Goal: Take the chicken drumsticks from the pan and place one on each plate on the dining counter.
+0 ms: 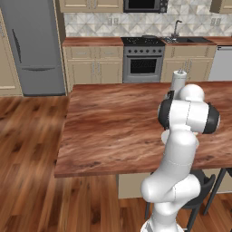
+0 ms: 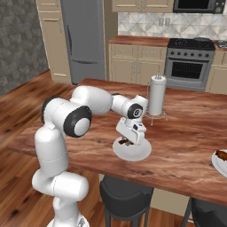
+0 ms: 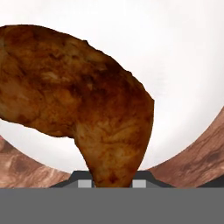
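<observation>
Chicken drumstick (image 3: pixel 87 113) is clamped in the hand (image 2: pixel 128 141) just above a white plate (image 2: pixel 137 153).

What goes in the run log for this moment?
phase: placing | held: drumstick | gripper: shut on it | over: near plate | far plate: already has drumstick

The arm (image 2: pixel 66 133) is glossy white, built of rounded, bulbous segments joined by dark grey rings. A black round cap marks its elbow. Above the plate (image 2: pixel 133 153), the boxy white hand carries dark fingertips (image 3: pixel 85 180).
</observation>
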